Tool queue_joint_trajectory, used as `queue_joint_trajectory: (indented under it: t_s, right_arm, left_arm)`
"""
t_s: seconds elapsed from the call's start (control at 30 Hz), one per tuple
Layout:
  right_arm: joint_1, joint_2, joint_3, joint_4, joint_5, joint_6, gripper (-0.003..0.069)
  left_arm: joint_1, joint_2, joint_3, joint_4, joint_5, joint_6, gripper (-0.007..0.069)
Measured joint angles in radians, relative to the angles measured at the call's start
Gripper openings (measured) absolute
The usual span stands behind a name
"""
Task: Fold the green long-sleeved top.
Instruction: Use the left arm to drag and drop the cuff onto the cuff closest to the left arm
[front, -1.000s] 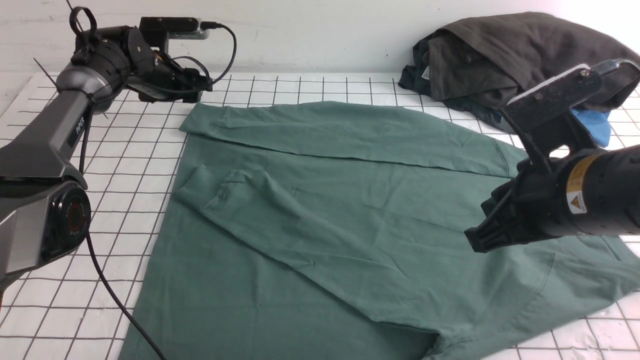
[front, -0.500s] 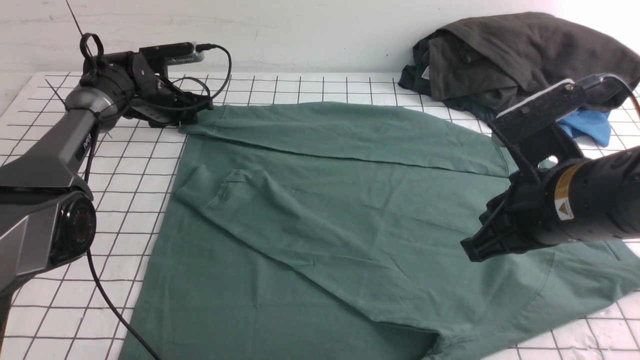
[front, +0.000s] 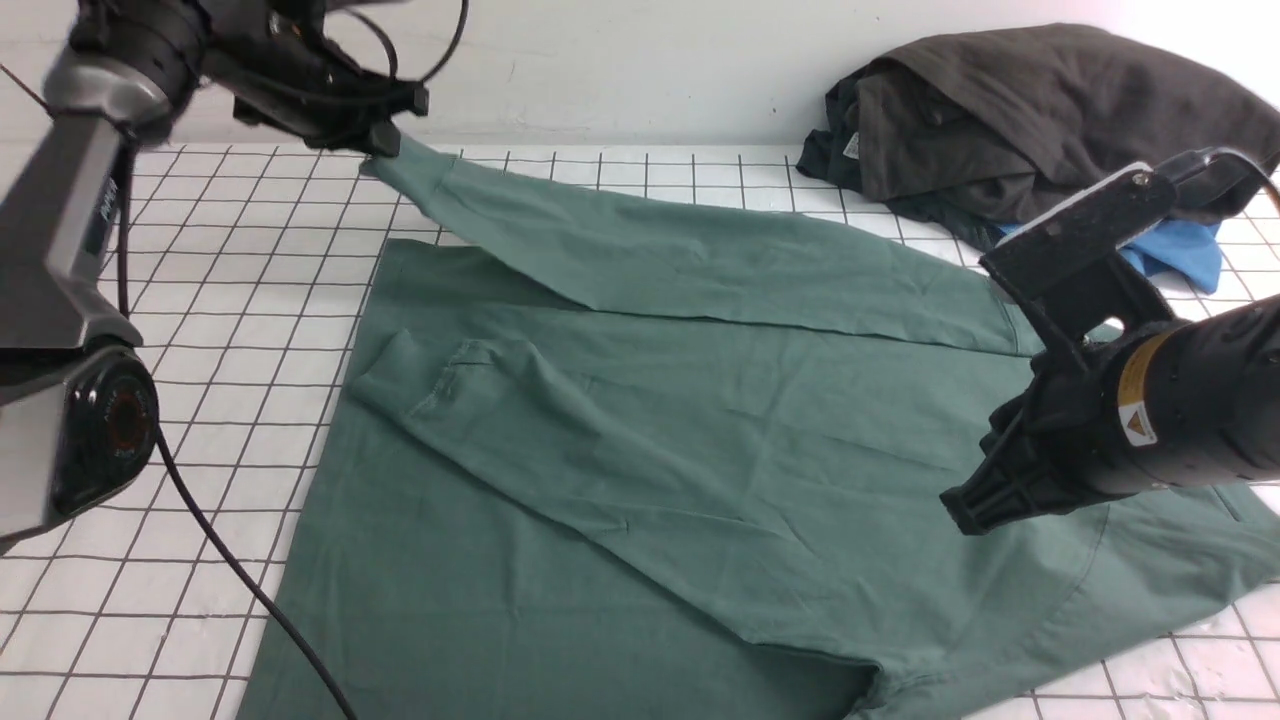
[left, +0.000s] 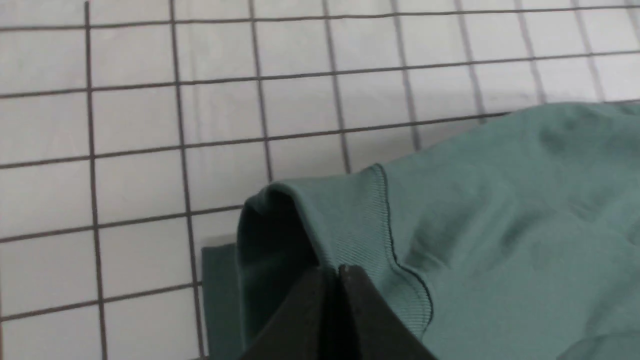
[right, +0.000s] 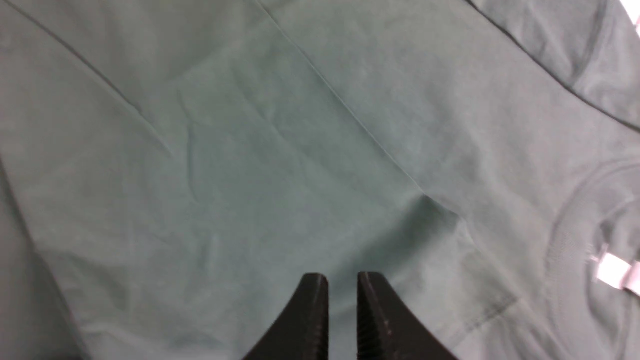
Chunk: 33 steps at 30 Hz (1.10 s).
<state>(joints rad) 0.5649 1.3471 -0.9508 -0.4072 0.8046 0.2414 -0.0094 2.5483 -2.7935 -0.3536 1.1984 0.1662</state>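
Observation:
The green long-sleeved top (front: 700, 450) lies spread on the gridded table, one sleeve (front: 470, 395) folded across its body. My left gripper (front: 385, 145) at the far left is shut on the ribbed cuff (left: 360, 220) of the other sleeve and holds it raised off the table; in the left wrist view the gripper (left: 335, 272) pinches the cuff fabric. My right gripper (front: 965, 510) hovers over the top's right side. Seen from the right wrist, this gripper (right: 342, 280) is narrowly open with nothing between its fingers. The white neck label (right: 612, 270) shows nearby.
A dark grey-brown garment (front: 1010, 110) is heaped at the back right, with a bright blue garment (front: 1180, 250) under its edge. The white gridded table (front: 200, 300) shows bare to the left of the top. A wall runs close behind.
My left gripper has closed on the sleeve cuff and lifted it up and back off the table, pulling the sleeve taut. The right arm has shifted only slightly.

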Motion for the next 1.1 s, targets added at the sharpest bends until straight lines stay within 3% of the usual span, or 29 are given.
queue_joint_trajectory:
  t_s: [0.17,0.27,0.47,0.5,0.53,0.67,0.93,1.1]
  right_arm:
    - [0.000,-0.026,0.000,-0.107,0.049,0.051,0.0087]
    - [0.000,-0.068,0.000,-0.159,0.059,0.074,0.0087]
    - [0.000,-0.122,0.000,-0.187,0.064,0.083,0.0087]
    - [0.000,-0.122,0.000,-0.187,0.062,0.083,0.0087]
    - [0.000,-0.119,0.000,-0.184,0.052,0.083,0.0087]
    - [0.000,-0.113,0.000,-0.141,0.008,0.084,0.0087]
    - [0.000,-0.111,0.000,-0.082,-0.028,0.063,0.0087]
    - [0.000,-0.111,0.000,-0.074,-0.029,0.062,0.0087]
  left_arm:
    - [-0.037,-0.131,-0.007,0.052,0.053,-0.020,0.0002]
    - [-0.051,-0.249,0.107,0.098,0.056,-0.051,0.0002]
    - [-0.057,-0.494,0.781,0.172,0.049,-0.069,0.0002]
    - [-0.057,-0.494,0.781,0.172,0.048,-0.069,0.0002]
    - [-0.059,-0.530,0.965,0.176,0.023,-0.069,0.0002]
    - [-0.073,-0.546,1.170,0.173,-0.078,-0.069,0.0002]
    - [-0.148,-0.612,1.204,0.159,-0.046,-0.057,0.0002]
    - [-0.184,-0.648,1.199,0.272,0.006,-0.092,0.0004]
